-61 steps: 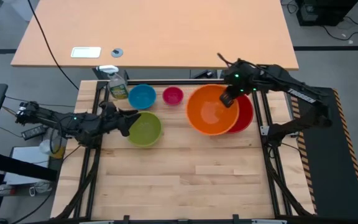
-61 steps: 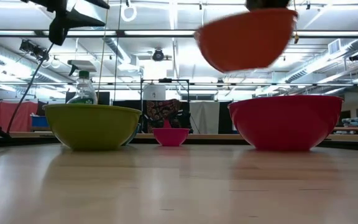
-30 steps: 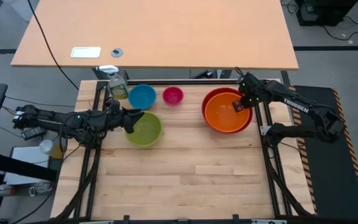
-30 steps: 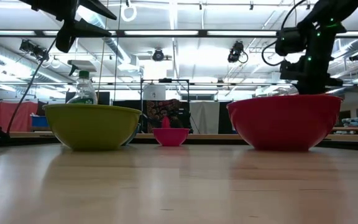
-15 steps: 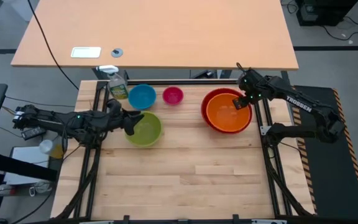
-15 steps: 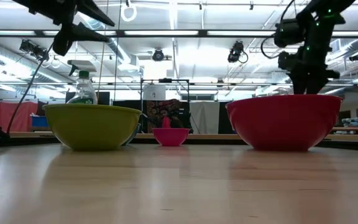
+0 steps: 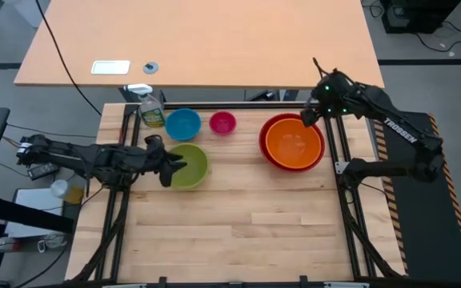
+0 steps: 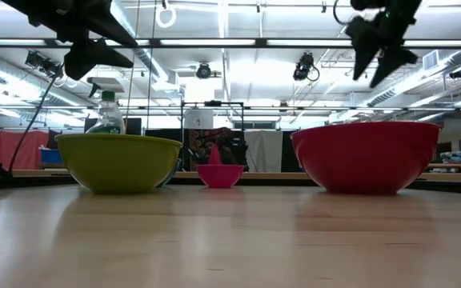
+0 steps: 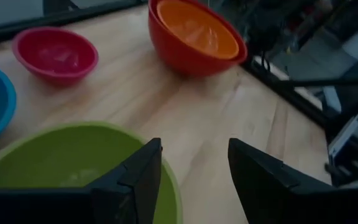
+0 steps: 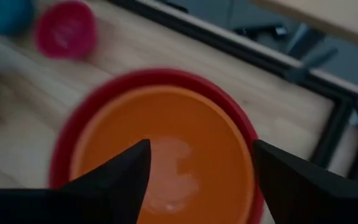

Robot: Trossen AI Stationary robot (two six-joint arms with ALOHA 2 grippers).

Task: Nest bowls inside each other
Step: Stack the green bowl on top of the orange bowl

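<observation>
Five bowls sit on the wooden surface [image 7: 214,224], with one spray bottle [image 7: 152,112] at its far left corner. The left end effector [image 7: 172,166] hangs spread over the near-left rim of the green bowl [image 7: 192,165], holding nothing. Behind are the blue bowl [image 7: 183,124] and the pink bowl [image 7: 223,123]. At the right, the orange bowl [image 7: 294,144] sits nested in the red bowl [image 7: 272,126]. The right end effector [image 7: 311,117] hovers spread and empty above their far-right rim.
</observation>
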